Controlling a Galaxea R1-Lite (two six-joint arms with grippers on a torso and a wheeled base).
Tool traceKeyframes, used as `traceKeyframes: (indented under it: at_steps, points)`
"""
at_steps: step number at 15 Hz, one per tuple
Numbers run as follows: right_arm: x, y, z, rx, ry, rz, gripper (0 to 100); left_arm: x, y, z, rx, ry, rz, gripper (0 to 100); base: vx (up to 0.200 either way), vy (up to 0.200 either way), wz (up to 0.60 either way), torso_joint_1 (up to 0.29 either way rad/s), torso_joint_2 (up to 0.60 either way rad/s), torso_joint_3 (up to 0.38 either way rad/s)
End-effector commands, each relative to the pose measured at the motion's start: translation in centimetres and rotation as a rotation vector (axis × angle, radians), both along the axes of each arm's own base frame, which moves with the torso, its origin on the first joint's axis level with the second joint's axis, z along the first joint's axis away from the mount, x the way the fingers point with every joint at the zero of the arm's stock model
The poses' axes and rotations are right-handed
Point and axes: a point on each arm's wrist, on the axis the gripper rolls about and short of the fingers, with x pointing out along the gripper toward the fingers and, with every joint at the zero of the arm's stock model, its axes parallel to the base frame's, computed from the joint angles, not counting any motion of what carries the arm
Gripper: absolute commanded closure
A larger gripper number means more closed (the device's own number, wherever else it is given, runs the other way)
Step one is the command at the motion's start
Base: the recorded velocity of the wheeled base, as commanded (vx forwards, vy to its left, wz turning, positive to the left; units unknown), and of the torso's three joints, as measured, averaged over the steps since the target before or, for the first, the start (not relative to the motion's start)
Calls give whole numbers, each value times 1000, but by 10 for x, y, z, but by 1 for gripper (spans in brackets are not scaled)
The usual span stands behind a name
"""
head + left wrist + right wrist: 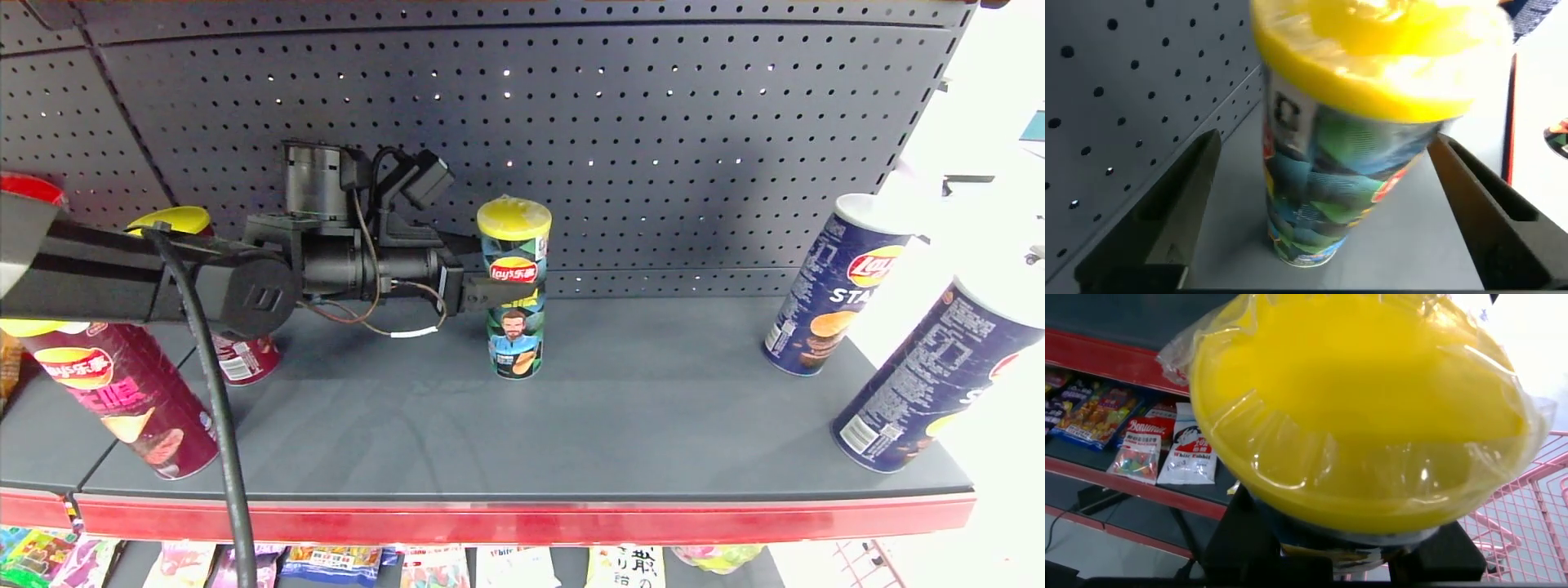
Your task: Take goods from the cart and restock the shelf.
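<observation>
Closest in, the right gripper [1339,555] pinches a wrapped can [1364,408] just under its yellow lid, 1 dark finger [1241,539] on each side. Behind it hang snack packs [1167,449] on a lower shelf, and the pink cart [1527,514] sits off to the side.

Up at the grey shelf [653,408], the red front lip [522,518] runs across. At the front left stands 1 maroon can [131,400], and at the front right 1 dark blue can [931,384]. A 2nd blue can [824,294] sits a little deeper on the right.

Now the middle: the left gripper [506,287] comes in from the left, its jaws spread around the teal can [514,327]. That can stands upright on the shelf, about midway along and towards the back, yellow lid on top. From the wrist, 1 finger [1167,212] shows bare shelf between it and the can; the other sits very close to the can's side, and I cannot tell if it touches.

Farther back on the left, another maroon can [241,359] stands partly behind the arm. Last, the pegboard [571,122] closes off the back.
</observation>
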Motion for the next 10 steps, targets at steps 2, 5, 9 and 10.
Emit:
traceKeyframes:
  at_steps: [2,5,9,10]
  points:
    - [0,0,0,-1,1,-1,100,4,-3,-1,-2,-4,-4,100,0,0,0,0,0,0]
    - [0,0,0,0,1,-5,100,-1,-8,-3,0,9,-23,100,0,0,0,0,0,0]
    - [0,0,0,0,1,-5,100,-17,-4,-4,10,33,-29,100,0,0,0,0,0,0]
    - [0,0,0,0,1,-8,100,-37,5,-6,13,64,-57,100,0,0,0,0,0,0]
